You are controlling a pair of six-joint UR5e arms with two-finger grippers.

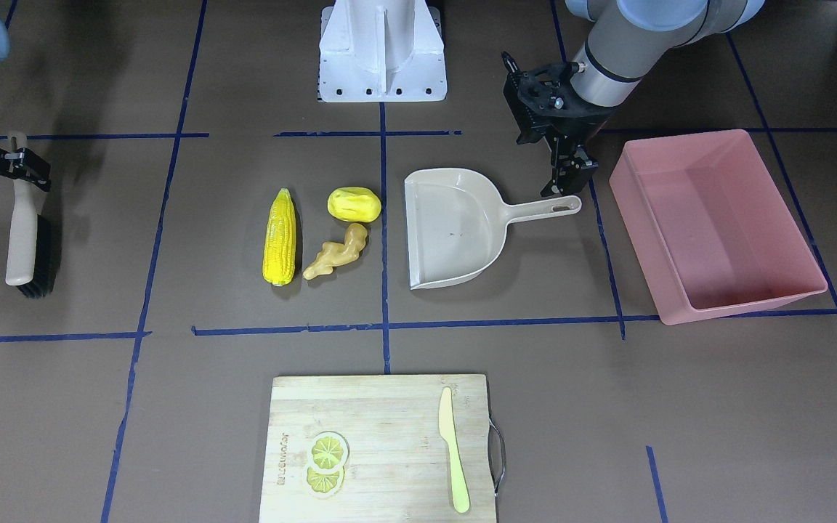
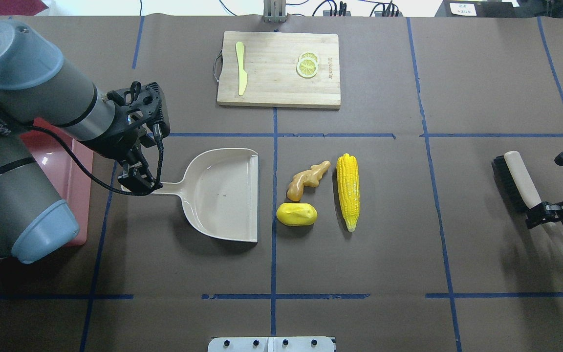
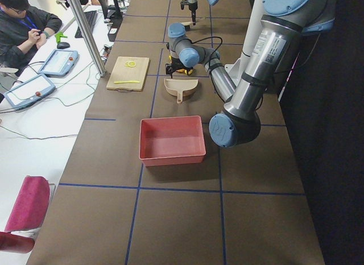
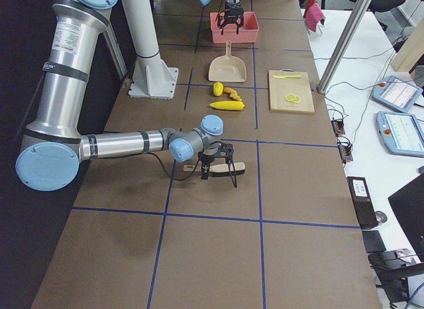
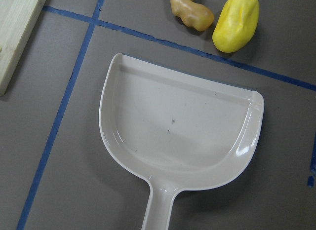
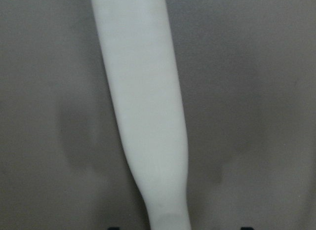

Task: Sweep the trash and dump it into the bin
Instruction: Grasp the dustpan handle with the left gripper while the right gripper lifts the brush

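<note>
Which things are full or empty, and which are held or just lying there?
Bin, empty.
Dustpan, empty, flat on the table.
Corn, lying loose on the table.
Potato, lying loose.
Ginger, lying loose.
Brush, lying flat, right end effector astride its handle.
Left end effector, above the dustpan handle, open and empty.

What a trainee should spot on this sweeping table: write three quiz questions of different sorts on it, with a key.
1. True or false: the dustpan lies between the bin and the corn cob.
2. Which toy food lies farthest from the dustpan? A potato-like piece; B corn cob; C ginger root.
3. Complete: the right claw straddles the handle of the ____.
Key: 1 true; 2 B; 3 brush.
</note>
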